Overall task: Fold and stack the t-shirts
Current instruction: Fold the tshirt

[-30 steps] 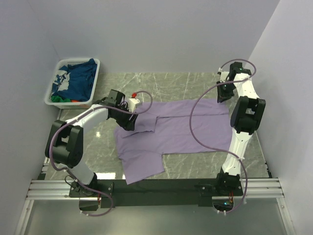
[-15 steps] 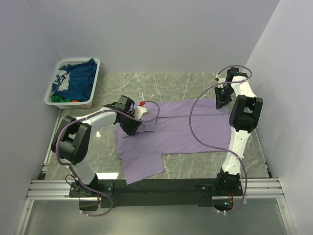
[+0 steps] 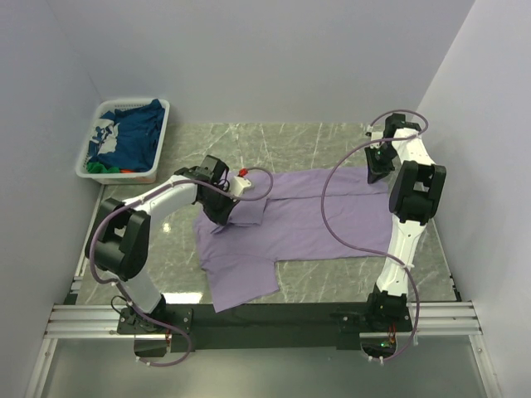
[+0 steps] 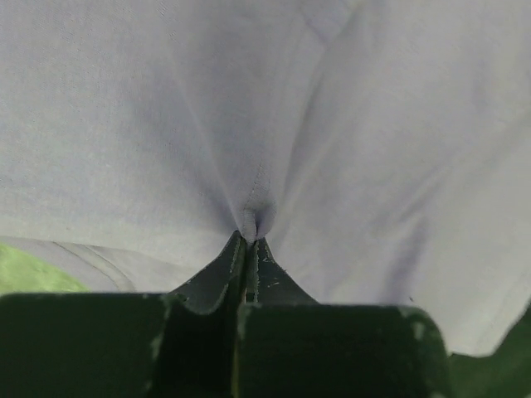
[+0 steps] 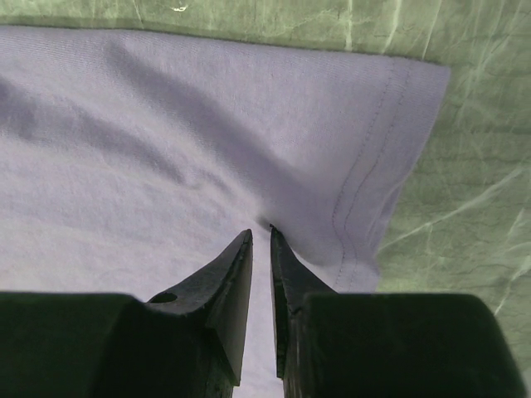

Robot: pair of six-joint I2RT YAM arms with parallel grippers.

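Having snapped closed, left pincer (image 4: 249, 238) now pinches lavender t-shirt (image 3: 290, 234); right pincer (image 5: 260, 235) hovers near its hem, empty.

Overhead looks down — wrist views hug the lavender t-shirt (image 3: 299, 228).

This looks to me like a robotics lab cell, not anyone's home. Plain white panels (image 3: 265, 58) box in a marble-patterned bench (image 3: 332, 278) on three sides. A left arm (image 3: 166, 197) and a right arm (image 3: 411, 195), white and black, stand bolted to aluminium rails (image 3: 83, 319) at its near edge, with purple cables (image 3: 328, 207) looping off them. A lavender t-shirt (image 3: 315, 220) and a white basket (image 3: 116, 174) of clothes are the homely touch.
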